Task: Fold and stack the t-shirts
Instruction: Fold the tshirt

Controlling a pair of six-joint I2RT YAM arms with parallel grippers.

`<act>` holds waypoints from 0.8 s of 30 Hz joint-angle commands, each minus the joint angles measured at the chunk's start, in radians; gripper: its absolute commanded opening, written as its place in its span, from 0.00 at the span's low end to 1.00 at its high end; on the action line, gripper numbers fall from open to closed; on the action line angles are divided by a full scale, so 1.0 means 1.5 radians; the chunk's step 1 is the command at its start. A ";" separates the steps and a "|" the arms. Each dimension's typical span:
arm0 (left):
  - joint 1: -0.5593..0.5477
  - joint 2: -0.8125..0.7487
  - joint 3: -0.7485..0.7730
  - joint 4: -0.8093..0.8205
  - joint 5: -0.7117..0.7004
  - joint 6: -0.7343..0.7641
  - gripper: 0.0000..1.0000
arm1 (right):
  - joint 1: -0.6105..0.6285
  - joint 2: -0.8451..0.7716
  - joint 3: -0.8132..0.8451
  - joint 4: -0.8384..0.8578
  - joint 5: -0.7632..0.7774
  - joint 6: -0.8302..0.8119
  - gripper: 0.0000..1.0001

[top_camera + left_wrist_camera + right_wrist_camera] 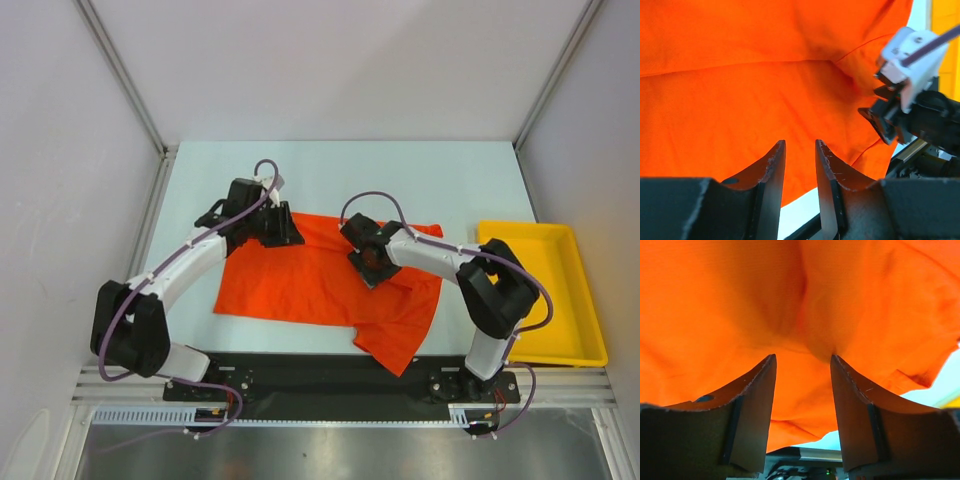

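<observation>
The orange-red t-shirt (310, 285) lies spread and rumpled on the table, one corner hanging toward the near edge. My left gripper (293, 233) is over the shirt's far left edge. In the left wrist view its jaws (800, 145) stand slightly apart with nothing between them, above the cloth (740, 90). My right gripper (370, 265) is over the middle of the shirt. In the right wrist view its jaws (802, 359) are open and empty, just above a fold in the cloth (800, 305).
A yellow tray (560, 340) stands at the right of the table, beside the right arm. The right arm's wrist (910, 85) shows in the left wrist view. A black rail (320, 385) runs along the near edge. White walls enclose the table.
</observation>
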 commanded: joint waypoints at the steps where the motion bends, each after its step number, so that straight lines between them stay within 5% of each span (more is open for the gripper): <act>1: 0.002 -0.033 -0.006 0.006 0.010 -0.007 0.35 | -0.002 0.019 -0.002 0.041 0.102 0.002 0.53; 12: 0.003 -0.006 0.056 -0.056 0.014 0.033 0.35 | -0.106 0.066 0.122 0.070 0.219 -0.016 0.53; 16: 0.002 -0.004 0.034 -0.034 0.041 0.021 0.36 | -0.177 0.063 0.187 0.086 0.114 0.003 0.55; 19: -0.019 0.004 0.018 0.005 0.050 0.004 0.41 | -0.213 0.081 0.234 -0.004 0.086 0.030 0.57; 24: -0.125 0.107 0.007 0.224 0.098 -0.116 0.49 | -0.337 -0.070 0.147 -0.022 -0.173 0.197 0.65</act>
